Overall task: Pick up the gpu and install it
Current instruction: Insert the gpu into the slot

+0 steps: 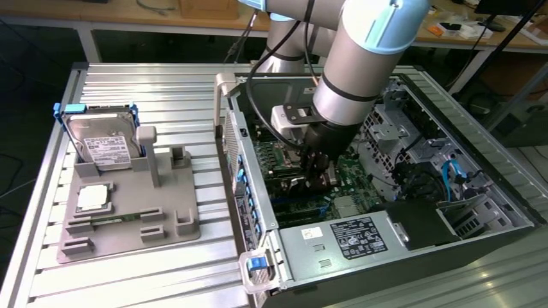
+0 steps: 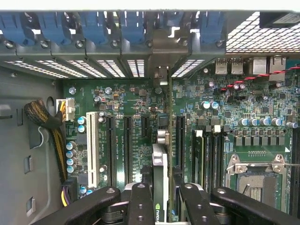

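- Gripper [image 2: 162, 193] is closed partway onto the gpu [image 2: 160, 161], one black finger [image 2: 140, 199] against each face of the card, so you have it held on edge.
- In the exterior view you see the gripper [image 1: 314, 174] lowered inside the open computer case [image 1: 250, 151], over the green motherboard [image 1: 355, 176].
- The gpu stands upright over the motherboard [image 2: 136, 108], between two long black expansion slots [image 2: 127, 150]; its silvery end bracket reaches the slotted rear wall [image 2: 117, 65] below the blue clips [image 2: 93, 23].
- You cannot tell whether its lower edge is seated in a slot.
- The CPU socket [image 2: 255, 173] lies off to one side of the card.
- Outside the case, towards the exterior view's left, a grey fixture [image 1: 176, 228] carries the blue-framed hard drive [image 1: 102, 144] and a square silver chip [image 1: 92, 197].
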Available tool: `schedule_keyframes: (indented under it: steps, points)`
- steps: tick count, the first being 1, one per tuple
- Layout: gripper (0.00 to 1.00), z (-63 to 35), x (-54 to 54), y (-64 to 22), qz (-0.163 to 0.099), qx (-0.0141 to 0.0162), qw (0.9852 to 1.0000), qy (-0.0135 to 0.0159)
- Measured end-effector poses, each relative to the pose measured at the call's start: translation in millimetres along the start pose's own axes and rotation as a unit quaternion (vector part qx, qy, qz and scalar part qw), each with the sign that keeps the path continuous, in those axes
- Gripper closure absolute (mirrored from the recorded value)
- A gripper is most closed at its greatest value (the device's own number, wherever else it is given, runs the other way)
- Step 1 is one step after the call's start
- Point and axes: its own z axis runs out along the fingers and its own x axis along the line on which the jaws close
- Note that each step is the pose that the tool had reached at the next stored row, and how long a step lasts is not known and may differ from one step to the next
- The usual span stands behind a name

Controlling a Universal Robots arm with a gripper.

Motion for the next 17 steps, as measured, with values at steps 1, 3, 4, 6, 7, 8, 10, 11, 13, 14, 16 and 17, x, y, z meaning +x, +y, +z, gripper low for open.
schedule_keyframes:
  steps: [1,3,4,6,7,8,10,11,13,14,16,17]
  points:
    - [0.73,0.0,0.0,0.1,0.000,0.0000,1.0000,0.0000]
    - [0.73,0.0,-0.1,0.7,0.000,0.0000,1.0000,0.0000]
    - [0.73,0.0,-0.1,1.0,0.000,0.0000,1.0000,0.0000]
    - [0.73,0.1,0.0,2.0,0.000,0.0000,1.0000,0.0000]
    - [0.73,0.1,0.0,2.6,0.000,0.0000,1.0000,0.0000]
    - [0.73,0.1,0.0,3.2,0.000,0.0000,1.0000,0.0000]
    - [0.73,0.1,0.0,4.3,0.000,0.0000,1.0000,0.0000]
    - [0.73,0.1,0.0,4.6,0.000,0.0000,1.0000,0.0000]
    - [0.73,0.1,0.0,4.9,0.000,0.0000,1.0000,0.0000]
    - [0.73,0.1,0.0,5.0,0.000,0.0000,1.0000,0.0000]
    - [0.73,0.1,0.0,5.2,0.000,0.0000,1.0000,0.0000]
    - [0.73,0.1,0.0,5.2,0.000,0.0000,1.0000,0.0000]
